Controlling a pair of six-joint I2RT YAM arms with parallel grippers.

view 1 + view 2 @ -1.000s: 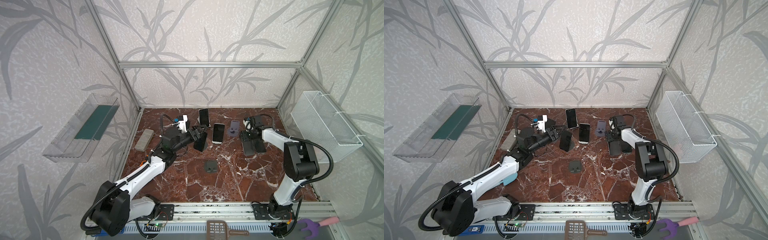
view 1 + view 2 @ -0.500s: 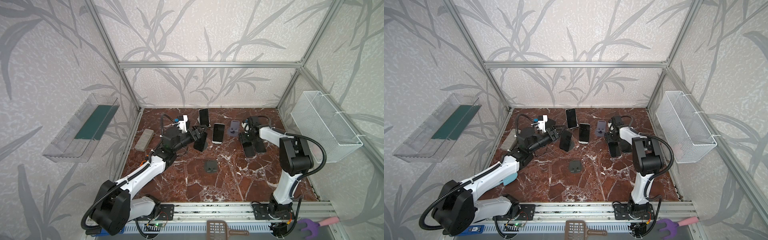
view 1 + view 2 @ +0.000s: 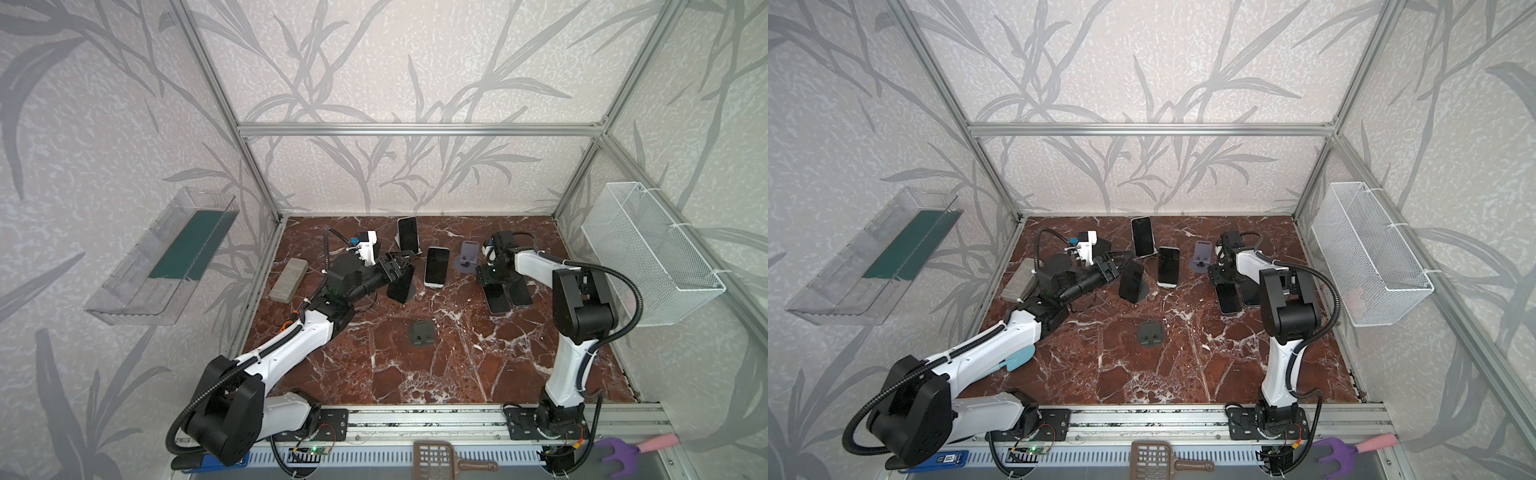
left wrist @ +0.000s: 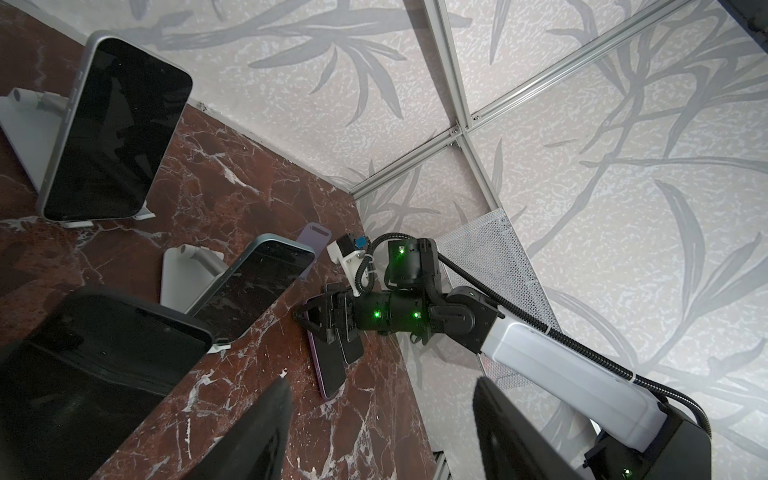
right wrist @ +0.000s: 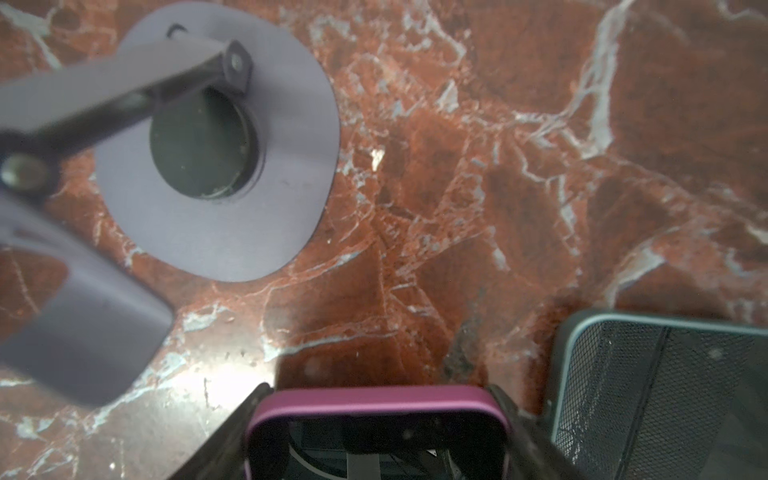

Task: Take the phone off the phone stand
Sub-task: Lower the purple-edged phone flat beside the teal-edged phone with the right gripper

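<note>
A phone in a magenta case (image 5: 376,432) lies flat on the marble floor (image 3: 496,297), and my right gripper (image 5: 380,390) (image 3: 492,278) is shut on its far end. Just behind it stands an empty purple phone stand (image 3: 468,259) (image 5: 216,166). A second phone (image 3: 519,293) with a grey-blue rim lies beside the held one. My left gripper (image 3: 405,264) (image 4: 382,386) is open and holds nothing; it hovers at the top edge of a black phone (image 3: 400,284) (image 4: 95,353) that leans on a black stand.
Two more phones rest on white stands, one at the back (image 3: 407,233) and one mid-floor (image 3: 436,267). An empty dark stand (image 3: 422,333) sits nearer the front. A grey block (image 3: 290,279) lies far left. A wire basket (image 3: 648,249) hangs on the right wall, a clear shelf (image 3: 166,257) on the left.
The right arm's elbow has swung slightly back and to the left while its gripper stayed on the magenta phone. The left arm has not moved.
</note>
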